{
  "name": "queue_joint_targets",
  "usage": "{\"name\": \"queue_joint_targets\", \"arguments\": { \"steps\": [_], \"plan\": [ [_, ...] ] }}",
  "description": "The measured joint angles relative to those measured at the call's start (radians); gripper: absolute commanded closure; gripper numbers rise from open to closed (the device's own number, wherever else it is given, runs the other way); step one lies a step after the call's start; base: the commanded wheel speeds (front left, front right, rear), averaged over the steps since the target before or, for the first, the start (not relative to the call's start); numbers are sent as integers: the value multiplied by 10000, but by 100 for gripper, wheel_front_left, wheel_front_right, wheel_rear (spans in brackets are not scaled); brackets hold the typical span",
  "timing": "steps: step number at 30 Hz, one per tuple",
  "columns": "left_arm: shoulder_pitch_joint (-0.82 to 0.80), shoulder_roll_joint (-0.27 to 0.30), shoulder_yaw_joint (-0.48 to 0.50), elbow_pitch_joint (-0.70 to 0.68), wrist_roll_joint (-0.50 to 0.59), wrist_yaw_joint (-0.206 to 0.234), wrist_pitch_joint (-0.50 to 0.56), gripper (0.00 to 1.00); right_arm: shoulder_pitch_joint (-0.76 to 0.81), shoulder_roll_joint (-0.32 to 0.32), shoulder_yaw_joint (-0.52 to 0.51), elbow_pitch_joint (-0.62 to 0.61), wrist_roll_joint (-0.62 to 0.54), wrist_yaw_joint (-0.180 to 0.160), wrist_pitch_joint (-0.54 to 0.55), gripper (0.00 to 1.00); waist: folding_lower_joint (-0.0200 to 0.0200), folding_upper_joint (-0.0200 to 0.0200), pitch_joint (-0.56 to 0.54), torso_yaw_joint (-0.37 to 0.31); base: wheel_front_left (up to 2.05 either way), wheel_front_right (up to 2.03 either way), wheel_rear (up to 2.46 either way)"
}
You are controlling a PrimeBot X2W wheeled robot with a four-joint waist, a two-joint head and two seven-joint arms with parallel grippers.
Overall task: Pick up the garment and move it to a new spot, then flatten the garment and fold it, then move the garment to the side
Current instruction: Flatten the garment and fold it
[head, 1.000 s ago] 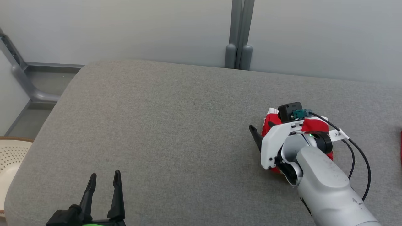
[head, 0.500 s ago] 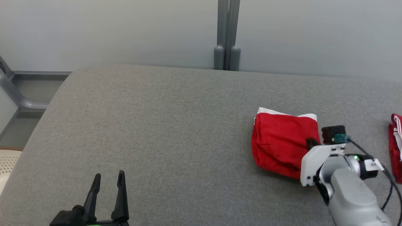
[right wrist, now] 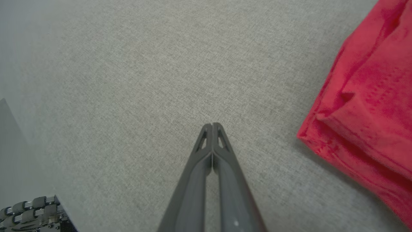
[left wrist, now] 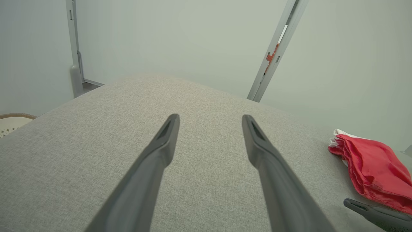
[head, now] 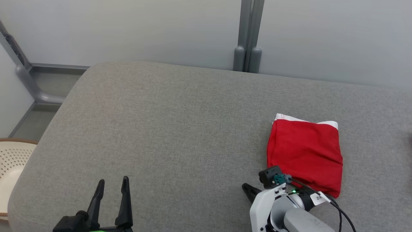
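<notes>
Now the folded red garment (head: 304, 154) lies on the grey pad (head: 161, 129) at my right, white edge toward the wall (head: 128, 29), long axis seemingly running away from me. It looks soft and light; I would pinch all layers at the near edge. My right gripper (right wrist: 212, 125), pressed together and empty, is just beside it; my left gripper (head: 113, 180) is spread.

A grey woven-fabric surface (head: 161, 129) with a rounded far-left corner spans the head view. Behind it stands a pale wall (head: 128, 29), split by a pair of grey upright posts (head: 248, 32) with rounded feet at the surface's back edge. At far left a slanted grey metal bar (head: 22, 74) runs down to a grey floor strip (head: 48, 77). A cream perforated basket (head: 13, 161) with a brown rim sits beside the surface's left edge.
</notes>
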Motion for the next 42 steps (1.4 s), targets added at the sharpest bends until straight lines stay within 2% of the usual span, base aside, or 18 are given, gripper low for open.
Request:
{"name": "queue_joint_targets", "arguments": {
  "steps": [4, 7, 9, 10, 11, 16, 25, 31, 36, 42],
  "plan": [
    [7, 0, 117, 0, 4, 84, -12, 0, 118, -21, 905, -790, 1030, 0, -21, 100, 0, 0, -67, -218, 0, 0, 0],
    [10, 2, 244, -23, 71, 232, -12, 0, 113, -23, 936, -1133, 1312, 0, -527, 100, -1, 0, -110, -489, 0, 0, 0],
    [10, -2, 314, -56, 79, 318, -12, 0, 105, -23, 771, -1292, 1317, 0, -978, 57, 0, 0, -139, -697, 0, 0, 0],
    [7, 0, 360, -82, 86, 385, -12, 0, 109, -23, 594, -1361, 1267, 0, -1235, 18, 0, 0, -155, -818, 0, 0, 0],
    [7, 2, 395, -123, 105, 437, -12, 0, 110, -23, 376, -1457, 1227, -2, -1442, 0, 0, 0, -173, -947, 0, 0, 0],
    [-1, 0, 596, -280, 299, 573, -12, 0, 417, -90, -924, -2217, 738, -2, -1958, 0, 0, 0, -253, -1555, 0, 0, 0],
    [12, -2, 761, -451, 307, 562, -12, 0, 1986, -295, -3916, -4462, -479, -4, -2130, 0, 0, 0, -436, -2475, 0, 0, 0],
    [28, -2, 757, -31, 383, 617, -12, 0, 2888, -311, -5400, -4999, -888, -4, -2065, 0, 0, 0, -605, -2765, 0, 0, 0],
    [42, -4, 886, 305, 508, 596, -12, 0, 3142, -305, -5873, -5143, -1145, -4, -1896, 0, 0, 0, -685, -2875, 0, 0, 0],
    [41, -4, 1016, 602, 621, 403, -12, 0, 3204, -495, -5785, -4847, -1342, -4, -1733, 0, 0, 0, -678, -2875, 0, 0, 0]
  ]
}}
